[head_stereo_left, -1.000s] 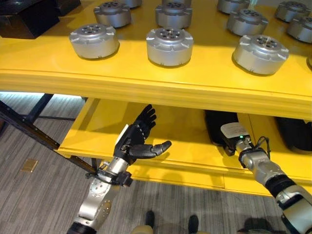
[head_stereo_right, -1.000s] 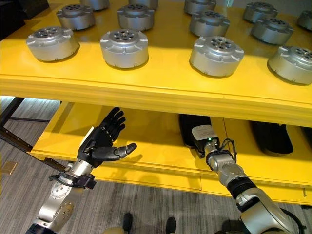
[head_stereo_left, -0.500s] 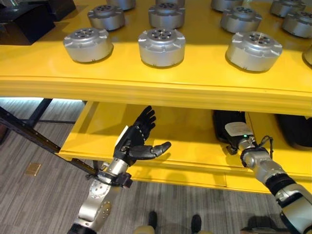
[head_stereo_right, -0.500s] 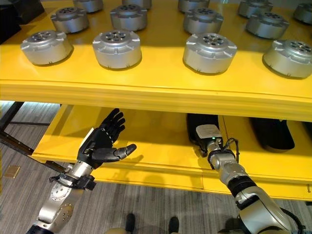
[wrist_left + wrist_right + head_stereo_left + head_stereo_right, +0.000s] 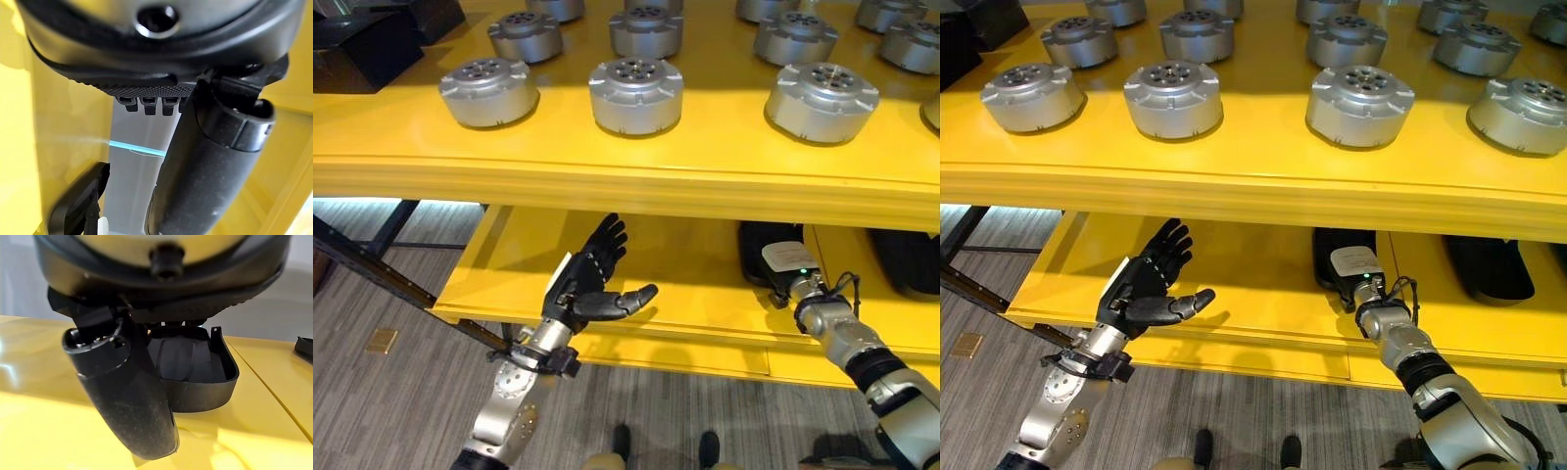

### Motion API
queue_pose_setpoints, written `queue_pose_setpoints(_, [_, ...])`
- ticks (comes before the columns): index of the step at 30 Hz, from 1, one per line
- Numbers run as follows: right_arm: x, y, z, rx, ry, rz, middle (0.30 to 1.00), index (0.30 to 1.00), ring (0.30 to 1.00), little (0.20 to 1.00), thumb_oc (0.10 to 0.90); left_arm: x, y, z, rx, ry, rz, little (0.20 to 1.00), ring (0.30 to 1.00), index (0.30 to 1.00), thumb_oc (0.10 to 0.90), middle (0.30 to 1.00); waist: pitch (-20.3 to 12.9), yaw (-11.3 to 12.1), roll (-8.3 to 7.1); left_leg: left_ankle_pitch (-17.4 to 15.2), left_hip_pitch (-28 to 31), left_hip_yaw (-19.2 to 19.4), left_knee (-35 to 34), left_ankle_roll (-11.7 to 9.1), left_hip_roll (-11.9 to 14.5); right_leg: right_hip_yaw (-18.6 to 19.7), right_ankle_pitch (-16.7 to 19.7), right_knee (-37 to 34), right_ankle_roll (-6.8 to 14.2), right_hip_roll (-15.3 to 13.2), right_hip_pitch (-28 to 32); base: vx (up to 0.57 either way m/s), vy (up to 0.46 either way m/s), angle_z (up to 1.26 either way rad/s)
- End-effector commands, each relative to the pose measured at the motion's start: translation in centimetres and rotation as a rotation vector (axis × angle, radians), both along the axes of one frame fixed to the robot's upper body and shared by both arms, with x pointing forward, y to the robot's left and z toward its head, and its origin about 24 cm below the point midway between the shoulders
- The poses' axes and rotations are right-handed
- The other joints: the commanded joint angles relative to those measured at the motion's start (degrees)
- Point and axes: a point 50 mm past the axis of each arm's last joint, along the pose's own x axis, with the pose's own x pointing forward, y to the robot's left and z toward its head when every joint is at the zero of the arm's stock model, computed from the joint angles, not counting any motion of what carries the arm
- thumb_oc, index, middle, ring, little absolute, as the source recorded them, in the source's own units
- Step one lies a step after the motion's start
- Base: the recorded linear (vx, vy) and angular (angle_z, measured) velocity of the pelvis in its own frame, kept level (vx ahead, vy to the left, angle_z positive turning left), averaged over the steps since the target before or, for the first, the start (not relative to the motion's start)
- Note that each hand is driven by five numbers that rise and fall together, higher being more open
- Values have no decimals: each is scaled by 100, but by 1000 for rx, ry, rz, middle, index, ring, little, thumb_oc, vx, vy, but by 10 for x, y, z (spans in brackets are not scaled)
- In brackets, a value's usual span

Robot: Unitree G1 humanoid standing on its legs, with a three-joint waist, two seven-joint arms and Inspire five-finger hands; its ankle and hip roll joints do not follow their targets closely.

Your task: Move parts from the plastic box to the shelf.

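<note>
Parts [image 5: 636, 95] on top shelf [image 5: 607, 166], well above empty, spread left robot hand [image 5: 585, 284] (right robot hand [image 5: 791, 277] fingers unreadable).

A big yellow shelf [image 5: 607, 166] fills the top, bright where light falls on it. Under it sits a lower yellow shelf [image 5: 519, 259] in shade. The floor [image 5: 372, 411] is grey carpet with thin stripes. A dark metal bar [image 5: 382, 274] slants across the left side. A small tan square [image 5: 380, 340] lies on the floor. A pale blue glow [image 5: 372, 193] shows under the top shelf at the left.
</note>
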Motion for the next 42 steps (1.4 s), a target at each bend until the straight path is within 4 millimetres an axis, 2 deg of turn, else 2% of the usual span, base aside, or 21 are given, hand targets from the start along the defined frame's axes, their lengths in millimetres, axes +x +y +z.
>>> queue_pose_setpoints(1, [21,13,60,-25,-278,79,1000,1000,1000,1000,900,-3,-14,50,-89,-290,-66,1000,1000,1000,900,1000,-305,18,-86,-93,173,183,-49,-198,405,-106,-71,114,116,-262,104,0,0,0])
queue_pose_setpoints(8, [18,7,55,-74,-252,6,1000,1000,1000,1000,900,-5,-13,50,-92,-290,-64,1000,1000,1000,900,1000,-324,-16,-92,-119,197,189,-49,-186,389,-72,-68,84,125,-264,140,0,0,0])
queue_pose_setpoints(16, [12,-10,25,-120,-15,-150,1000,1000,1000,1000,900,-5,-12,52,-91,-288,-59,1000,1000,1000,900,1000,-326,-8,-134,-122,230,207,-49,-193,397,-60,-44,48,135,-263,187,0,0,0])
queue_pose_setpoints(30, [7,-22,6,-159,124,-261,1000,1000,1000,1000,900,-4,-15,55,-92,-292,-69,1000,1000,1000,900,1000,-315,3,-154,-106,200,245,-49,-199,407,-63,-21,33,135,-253,164,0,0,0])
queue_pose_setpoints(42, [6,-29,11,-228,26,-275,1000,1000,1000,1000,900,-4,-16,56,-96,-296,-77,1000,1000,1000,900,1000,-300,-18,-129,-91,186,273,-49,-193,412,-52,-24,45,137,-248,147,-2,1,-1])
